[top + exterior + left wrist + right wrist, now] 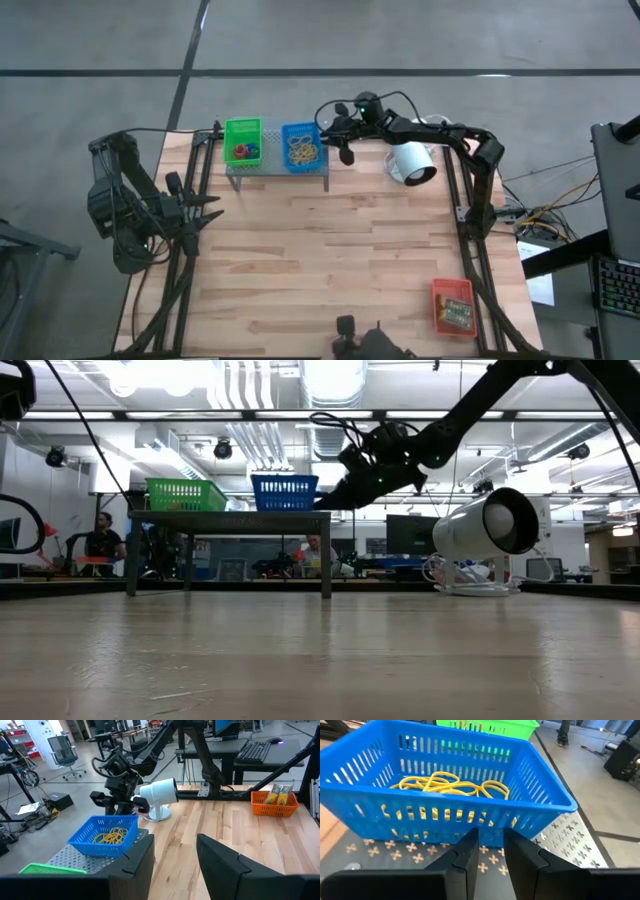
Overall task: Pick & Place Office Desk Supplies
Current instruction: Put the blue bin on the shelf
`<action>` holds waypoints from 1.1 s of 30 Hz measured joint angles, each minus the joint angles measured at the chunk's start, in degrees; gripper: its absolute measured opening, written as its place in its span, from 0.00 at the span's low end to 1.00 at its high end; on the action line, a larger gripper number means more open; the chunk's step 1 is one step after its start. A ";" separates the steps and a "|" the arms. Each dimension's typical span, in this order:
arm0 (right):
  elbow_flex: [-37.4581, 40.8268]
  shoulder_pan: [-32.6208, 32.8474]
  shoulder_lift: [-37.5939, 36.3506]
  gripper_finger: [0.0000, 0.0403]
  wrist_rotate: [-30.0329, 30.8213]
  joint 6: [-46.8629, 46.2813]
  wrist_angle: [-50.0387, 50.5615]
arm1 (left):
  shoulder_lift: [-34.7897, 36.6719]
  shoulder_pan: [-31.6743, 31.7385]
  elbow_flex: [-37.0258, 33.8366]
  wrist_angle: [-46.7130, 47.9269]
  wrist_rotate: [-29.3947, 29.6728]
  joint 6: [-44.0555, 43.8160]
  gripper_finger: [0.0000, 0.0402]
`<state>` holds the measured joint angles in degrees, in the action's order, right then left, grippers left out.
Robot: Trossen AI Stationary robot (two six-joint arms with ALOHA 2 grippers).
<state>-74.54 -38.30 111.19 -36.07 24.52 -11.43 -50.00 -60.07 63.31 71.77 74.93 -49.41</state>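
1. High view: right tool [343,150] hangs just beside the blue tray [301,146] on the grey shelf [276,167]; left tool [205,212] waits at the desk [330,260] edge.
2. Right wrist view: fingers [465,851] slightly parted, holding nothing, near the tray wall.
3. Rubber bands [450,785] inside look floppy and light; I'd pinch the tray rim instead.
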 joint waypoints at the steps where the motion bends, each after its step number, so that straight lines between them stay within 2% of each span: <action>1: 0.00 0.33 -0.09 0.21 0.04 -0.33 -0.03 | 0.00 0.00 0.00 0.02 -0.01 0.00 0.38; 13: -0.02 5.18 -0.10 0.21 6.73 -2.14 -4.48 | 0.00 0.00 0.00 0.00 0.00 0.00 0.38; 18: -0.03 6.05 0.42 0.21 10.63 -6.51 -6.59 | 0.00 -0.02 0.00 0.02 -0.01 0.00 0.38; 26: -0.05 6.22 5.13 0.21 10.69 -11.75 -14.95 | -0.02 0.00 0.00 0.01 -0.01 0.00 0.38; 33: -0.04 6.38 5.97 0.21 10.56 -14.06 -21.04 | -0.02 -0.01 0.00 0.02 0.00 0.00 0.38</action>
<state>-74.59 -31.92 117.16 -25.52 10.46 -32.47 -50.02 -60.08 63.31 71.79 74.92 -49.41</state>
